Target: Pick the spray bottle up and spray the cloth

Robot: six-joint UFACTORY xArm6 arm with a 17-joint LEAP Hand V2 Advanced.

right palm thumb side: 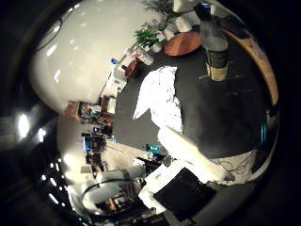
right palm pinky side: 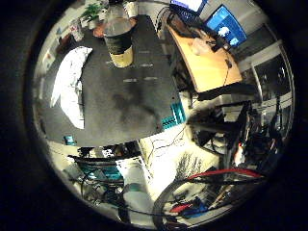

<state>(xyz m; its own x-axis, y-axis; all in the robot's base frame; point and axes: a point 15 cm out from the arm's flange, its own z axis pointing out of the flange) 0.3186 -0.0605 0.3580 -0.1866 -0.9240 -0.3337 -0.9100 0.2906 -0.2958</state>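
Both palm views high above table (right palm pinky side: 144, 106)

Dim room, both views ringed by black fisheye border, edges bent hard. Glare on the white wall (right palm thumb side: 70, 56) and spots along its rim. Monitors (right palm pinky side: 226, 24) glow blue. Soft shadow smudge on the dark table (right palm pinky side: 130, 103). Cloth (right palm thumb side: 160, 96) blown out, detail soft.

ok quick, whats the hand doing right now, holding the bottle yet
Right hand: open, one white finger held straight, holding nothing. The spray bottle stands apart on the black table, beside the white cloth.
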